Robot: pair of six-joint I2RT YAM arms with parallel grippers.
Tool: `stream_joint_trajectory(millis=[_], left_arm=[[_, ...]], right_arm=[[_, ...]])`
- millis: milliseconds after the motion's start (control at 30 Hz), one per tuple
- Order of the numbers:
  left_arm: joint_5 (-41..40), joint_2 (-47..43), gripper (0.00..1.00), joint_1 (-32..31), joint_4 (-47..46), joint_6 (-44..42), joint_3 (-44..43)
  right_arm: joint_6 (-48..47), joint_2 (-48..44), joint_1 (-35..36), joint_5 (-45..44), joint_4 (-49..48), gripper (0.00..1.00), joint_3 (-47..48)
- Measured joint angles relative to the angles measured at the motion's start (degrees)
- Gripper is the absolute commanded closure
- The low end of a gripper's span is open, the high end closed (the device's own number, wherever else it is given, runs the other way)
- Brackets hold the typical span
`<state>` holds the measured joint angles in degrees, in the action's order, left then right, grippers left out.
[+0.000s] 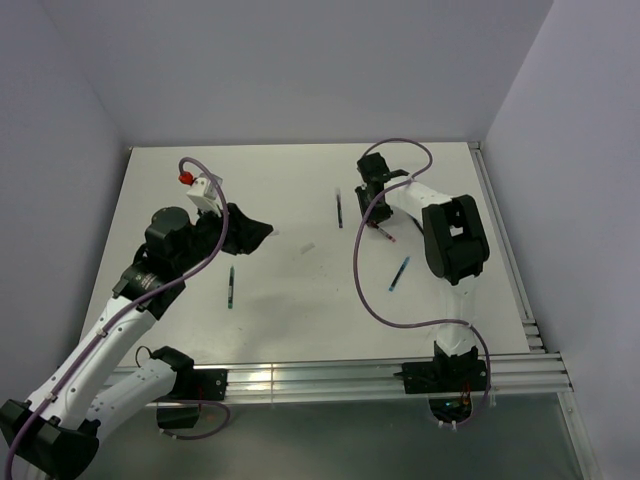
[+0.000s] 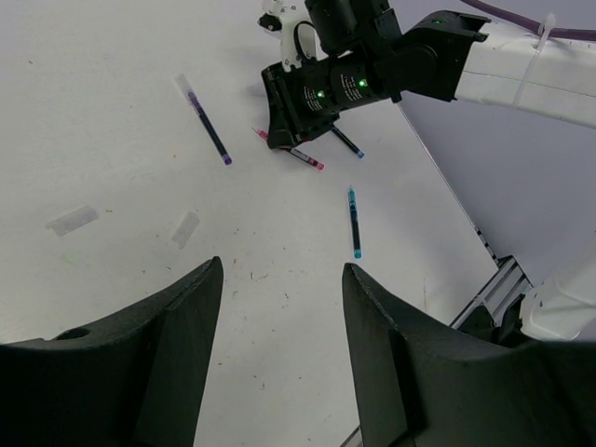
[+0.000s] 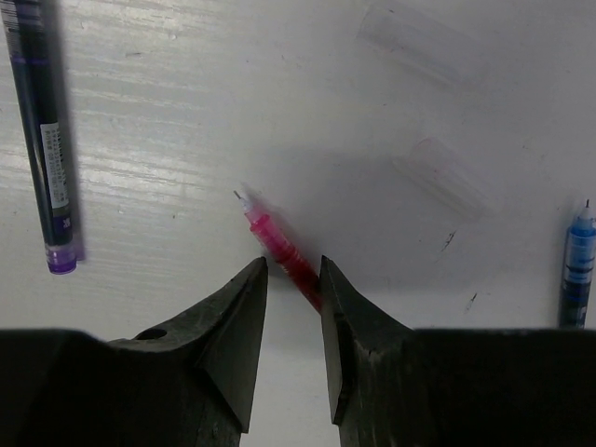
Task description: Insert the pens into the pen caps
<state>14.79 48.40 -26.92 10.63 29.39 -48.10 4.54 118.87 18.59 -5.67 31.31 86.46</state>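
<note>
White table (image 1: 300,320), grey walls (image 1: 300,60), aluminium rails (image 1: 330,380)

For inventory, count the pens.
5: green pen at left; purple pen far centre; red pen at right end effector; black pen beside it; light blue pen nearer. More may be hidden.

Light even and diffuse from above; flat white tabletop (image 1: 300,330) bright, faintly bluish. Right wrist view: streaky glare upper left, soft grey shadow ahead of the black two-finger right gripper (image 3: 292,270) — near fingers (image 3: 223,354) slightly blurred, thin red stick pen (image 3: 277,244) sharp. Top view slightly soft.
</note>
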Motion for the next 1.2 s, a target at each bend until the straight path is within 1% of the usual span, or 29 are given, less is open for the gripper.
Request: stream_joint_trajectory(millis=[200, 300, 400, 433, 467, 533, 700, 800, 900, 1000, 1100, 1200], left_arm=[[0.35, 0.26, 0.40, 0.00, -0.02, 0.02, 0.00], [0.35, 0.37, 0.40, 0.00, -0.02, 0.02, 0.00], [0.39, 0.72, 0.40, 0.00, -0.02, 0.11, 0.00], [0.42, 0.92, 0.40, 0.00, -0.04, 0.20, 0.00], [0.44, 1.07, 0.40, 0.00, -0.04, 0.24, 0.00], [0.68, 1.38, 0.40, 0.00, -0.09, 0.39, 0.00], [2.10, 2.21, 0.40, 0.00, -0.79, 1.73, 0.02], [3.45, 2.91, 0.40, 0.00, -1.88, 2.89, 0.02], [4.90, 3.50, 0.40, 0.02, -3.78, 4.72, 0.13], [6.64, 3.82, 0.39, 0.07, -7.13, 7.15, 0.70], [8.13, 4.33, 0.39, 0.11, -10.12, 9.35, 1.38], [9.53, 5.16, 0.39, 0.11, -13.05, 11.37, 1.97]], right_arm=[[0.02, 0.44, 0.00, 0.17, 0.92, 0.63, 0.37], [0.00, 0.66, 0.00, 0.15, 1.46, 0.65, 0.66], [-0.11, 1.11, 0.02, 0.15, 2.45, 0.78, 1.42], [-0.20, 1.42, 0.02, 0.26, 2.67, 0.91, 1.88], [-0.31, 1.55, 0.13, 0.28, 2.71, 0.95, 2.12], [-0.11, 1.60, 0.20, 0.31, 2.80, 1.00, 2.25], [0.81, 1.57, 0.20, 0.72, 2.82, 1.00, 2.25], [2.71, 0.37, 0.17, 2.73, 2.27, 1.00, 0.96], [5.29, -4.13, 0.35, 6.19, 1.03, 1.00, -3.54], [9.16, -12.87, 0.96, 10.78, -1.31, 1.00, -8.94], [13.92, -23.15, 1.97, 16.41, -6.43, 1.00, -13.25], [20.17, -32.65, 4.17, 21.38, -14.38, 1.00, -16.13]])
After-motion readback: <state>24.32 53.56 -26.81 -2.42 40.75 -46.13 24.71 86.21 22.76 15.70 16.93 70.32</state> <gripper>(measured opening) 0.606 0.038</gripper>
